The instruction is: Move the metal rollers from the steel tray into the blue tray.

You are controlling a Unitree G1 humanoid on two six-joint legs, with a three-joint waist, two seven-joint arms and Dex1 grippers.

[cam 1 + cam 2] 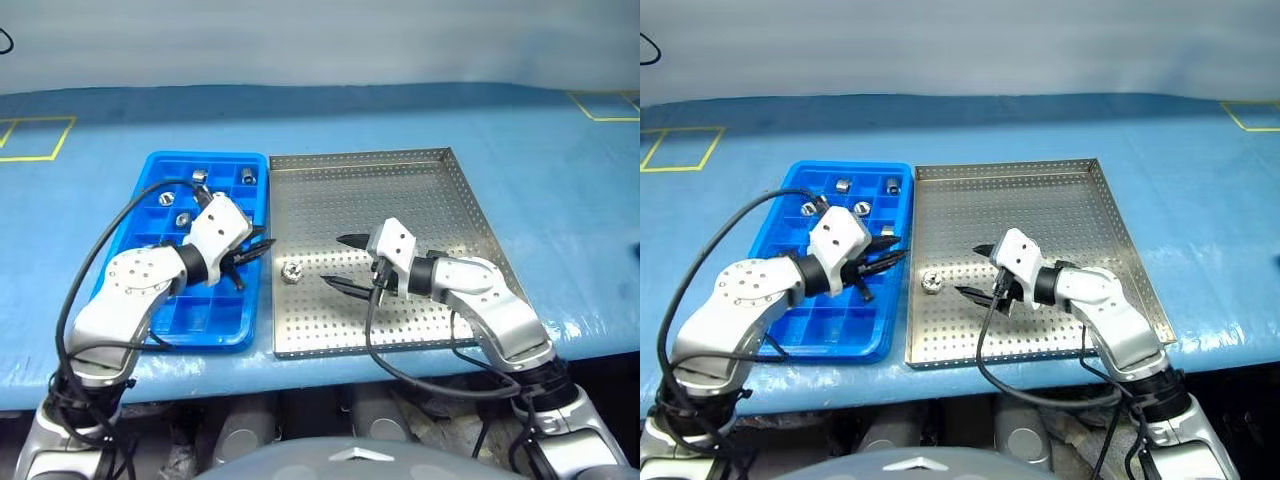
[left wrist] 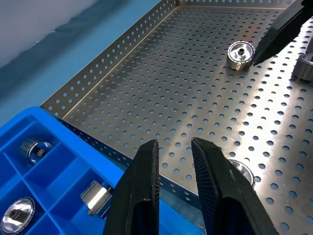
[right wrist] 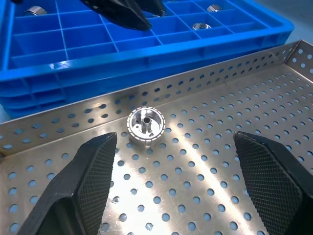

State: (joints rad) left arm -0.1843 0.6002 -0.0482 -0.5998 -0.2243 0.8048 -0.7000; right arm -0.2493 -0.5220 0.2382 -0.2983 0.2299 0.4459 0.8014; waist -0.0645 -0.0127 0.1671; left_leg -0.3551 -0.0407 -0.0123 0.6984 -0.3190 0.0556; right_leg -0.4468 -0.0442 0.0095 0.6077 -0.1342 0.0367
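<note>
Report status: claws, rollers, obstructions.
Left claw shut, empty, above bright blue gridded plastic tray. Right claw open, facing one shiny silver metal roller in perforated steel tray. Path clear.

Light was bright and even, from overhead. The perforated silver-grey metal tray (image 2: 161, 98) carried pale glare streaks across its floor in the wrist views. Shadows on the blue-covered counter (image 1: 560, 200) stayed soft. The bright blue gridded plastic tray (image 3: 73, 44) looked sharp, slightly glossy.

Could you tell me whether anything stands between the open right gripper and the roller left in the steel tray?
Nothing visible does: only bare steel tray floor lies between the right gripper and the roller.
</note>
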